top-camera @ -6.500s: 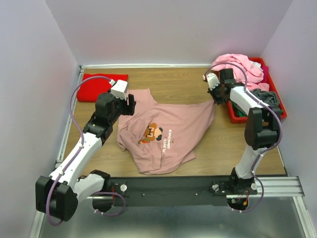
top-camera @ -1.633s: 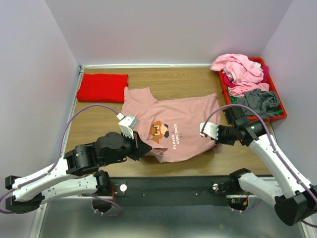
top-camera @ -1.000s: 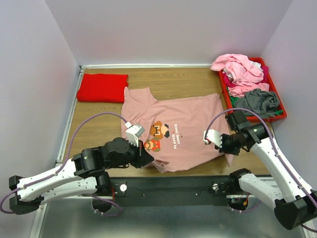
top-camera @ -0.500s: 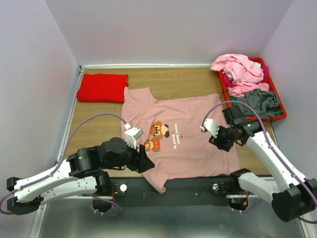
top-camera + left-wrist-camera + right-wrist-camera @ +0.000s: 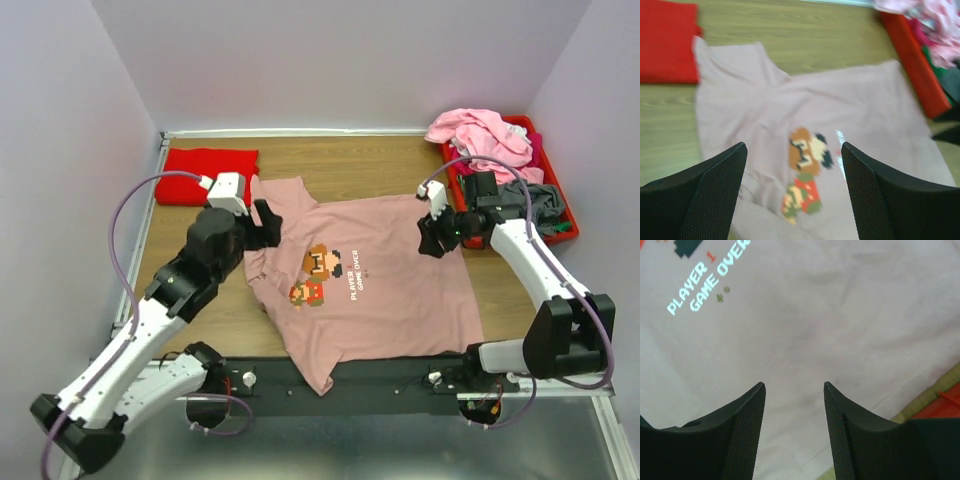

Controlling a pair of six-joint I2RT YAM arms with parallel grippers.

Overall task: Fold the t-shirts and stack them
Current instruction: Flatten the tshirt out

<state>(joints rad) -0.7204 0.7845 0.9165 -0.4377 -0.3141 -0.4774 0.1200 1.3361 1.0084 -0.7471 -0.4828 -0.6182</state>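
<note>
Wooden tabletop between pale lilac walls. Landmark at centre: dusty-pink t-shirt, spread flat and print side up, with a pixel figure and "PLAYER 1 GAME OVER" lettering on the chest, near sleeve lapped over the black rail along the table's front edge. Just beside its far left sleeve tip: bright red t-shirt, folded into a neat rectangle. Above that same left sleeve: left gripper, jaws wide apart, nothing between them, raised over the fabric. Above the shirt's far right corner: right gripper, jaws parted and empty, only pink cloth below. Just right of the shirt: red bin, a rumpled light pink t-shirt and a grey t-shirt heaped inside.
</note>
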